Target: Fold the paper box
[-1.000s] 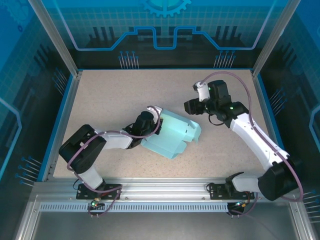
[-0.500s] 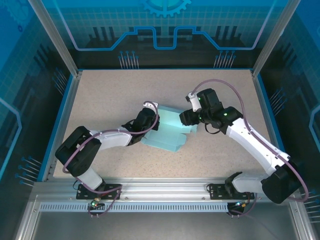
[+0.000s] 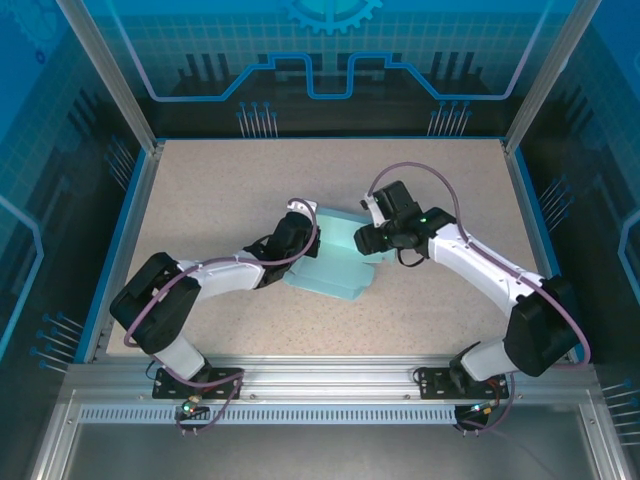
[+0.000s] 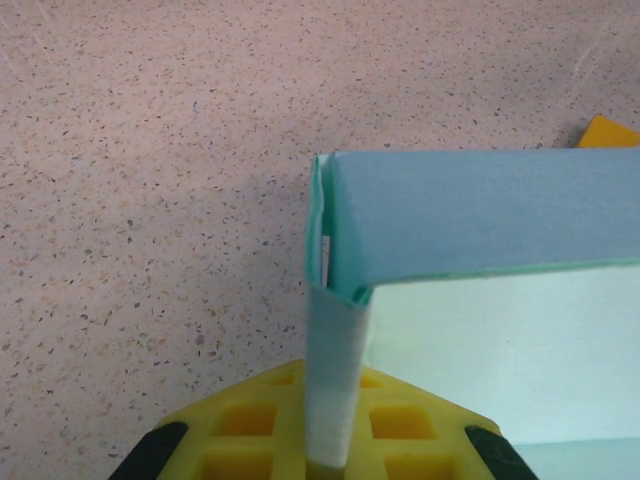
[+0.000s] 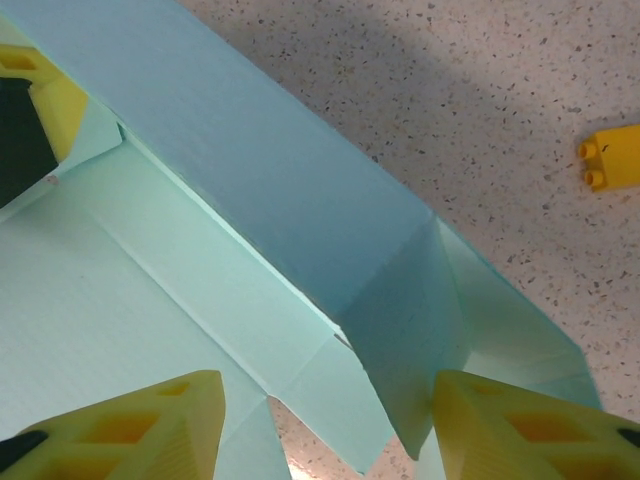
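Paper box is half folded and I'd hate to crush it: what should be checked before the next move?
1. Left pincer shut on the end wall of the paper box: ok.
2. Right pincer open, with the corner flap between its fingers: ok.
3. Long wall raised: ok.
4. Corner flap tucked in: not ok, it slants outward.
5. Yellow block apart from the box: ok.
6. Base flat on the table: cannot tell.
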Motion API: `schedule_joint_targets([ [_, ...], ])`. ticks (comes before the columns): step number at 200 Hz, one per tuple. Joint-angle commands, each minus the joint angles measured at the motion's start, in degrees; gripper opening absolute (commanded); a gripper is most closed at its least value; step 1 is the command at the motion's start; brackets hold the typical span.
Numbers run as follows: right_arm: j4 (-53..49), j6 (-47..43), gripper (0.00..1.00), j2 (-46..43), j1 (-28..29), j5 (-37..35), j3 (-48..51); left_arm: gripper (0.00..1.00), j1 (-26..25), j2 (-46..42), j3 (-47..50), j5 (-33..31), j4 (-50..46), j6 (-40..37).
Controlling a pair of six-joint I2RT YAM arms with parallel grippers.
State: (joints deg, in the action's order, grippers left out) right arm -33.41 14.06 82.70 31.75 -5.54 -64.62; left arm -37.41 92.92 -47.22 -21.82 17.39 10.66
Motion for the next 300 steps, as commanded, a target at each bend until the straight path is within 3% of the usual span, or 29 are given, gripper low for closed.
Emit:
schedule_joint_targets([
  [1, 2.96, 3.74, 0.56, 0.79, 0.96, 1.52, -0.04, 0.06, -0.32, -1.76, -2.16, -0.98, -0.09, 1.47],
  [80, 20.56, 8.77, 0.52, 3.91, 0.59, 10.53, 2.26, 0.06, -0.36, -2.21, -1.4, -0.59, 0.18, 1.74],
  [151, 9.35, 9.21, 0.54, -3.44, 0.07, 2.59, 6.74, 0.06, -0.26, -1.49, -2.0, -3.22, 0.05, 1.43],
  [202, 6.45, 12.2, 0.58, -6.75, -0.63, 2.12, 10.46, 0.06, -0.23, -1.69, -2.08, -3.93, 0.85, 1.05],
  [300, 7.36, 16.77, 0.61, -3.98, -1.99, 2.98, 13.12, 0.06, -0.25, -1.91, -2.37, -3.78, 1.59, 0.8],
])
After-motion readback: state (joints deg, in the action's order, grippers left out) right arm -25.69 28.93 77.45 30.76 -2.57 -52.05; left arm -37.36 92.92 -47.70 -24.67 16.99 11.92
